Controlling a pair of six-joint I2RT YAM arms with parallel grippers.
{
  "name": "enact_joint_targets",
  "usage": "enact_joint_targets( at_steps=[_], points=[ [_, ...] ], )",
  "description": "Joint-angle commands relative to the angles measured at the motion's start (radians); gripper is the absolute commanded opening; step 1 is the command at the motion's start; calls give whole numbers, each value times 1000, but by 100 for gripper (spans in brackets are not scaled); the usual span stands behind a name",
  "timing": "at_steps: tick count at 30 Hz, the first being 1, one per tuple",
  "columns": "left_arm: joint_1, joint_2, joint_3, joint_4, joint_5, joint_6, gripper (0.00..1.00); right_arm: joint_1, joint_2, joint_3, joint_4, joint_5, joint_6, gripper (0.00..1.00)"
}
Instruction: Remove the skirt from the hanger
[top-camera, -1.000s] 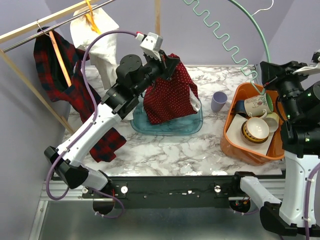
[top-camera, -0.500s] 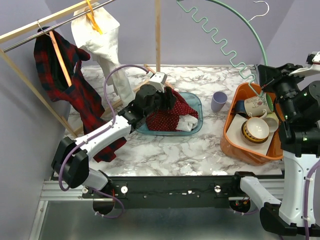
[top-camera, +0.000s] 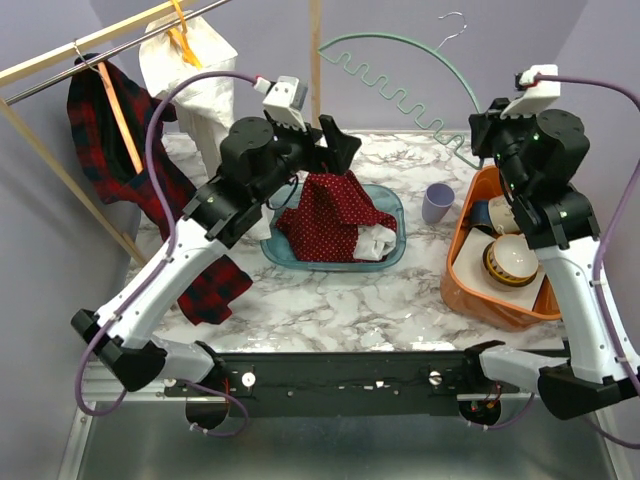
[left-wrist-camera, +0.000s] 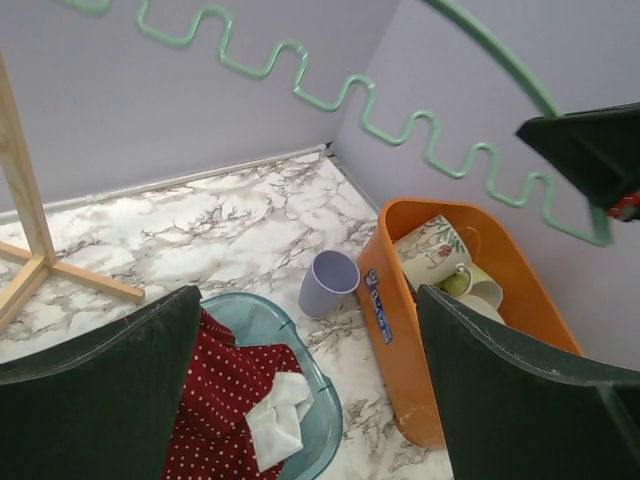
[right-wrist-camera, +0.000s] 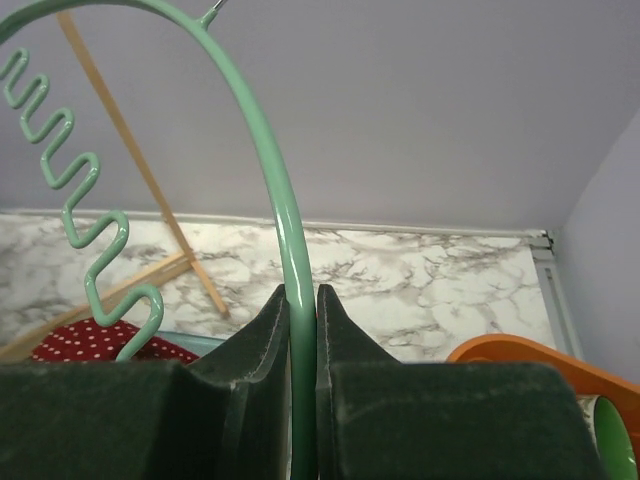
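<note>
The skirt (top-camera: 330, 215), dark red with white dots and a white lining patch, lies crumpled in a teal tray (top-camera: 395, 250), off the hanger. My left gripper (top-camera: 335, 150) hovers above it, open and empty; in the left wrist view the skirt (left-wrist-camera: 220, 400) shows below between the spread fingers (left-wrist-camera: 100, 390). The green hanger (top-camera: 400, 50), with its wavy bar, is held up in the air at the back right. My right gripper (right-wrist-camera: 300, 295) is shut on the hanger's curved arm (right-wrist-camera: 265, 130), also seen from above (top-camera: 478, 140).
An orange basin (top-camera: 470, 270) with mugs and bowls stands at the right. A purple cup (top-camera: 437, 202) sits between it and the tray. A wooden rack at the left carries a plaid shirt (top-camera: 120, 150) and a white garment (top-camera: 200, 80). A wooden post (top-camera: 316, 60) rises behind the tray.
My left gripper lowered the skirt into the tray, opened, let it go and rose. The right arm swung the bare hanger leftward and lower.
</note>
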Motion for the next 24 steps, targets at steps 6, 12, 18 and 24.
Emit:
enact_joint_targets(
  at_steps=[6, 12, 18, 24],
  points=[
    [3, -168, -11, -178, -3, 3, 97, 206, 14, -34, 331, 206, -282, 1],
    [1, -268, -28, -268, 27, -7, 97, 391, 184, 29, 526, 364, -663, 1],
    [1, -360, -28, -354, 63, 9, 97, 455, 317, 85, 679, 393, -891, 1],
    [1, -487, -109, -353, 72, 21, 98, 490, 429, 148, 862, 337, -1023, 1]
  ],
)
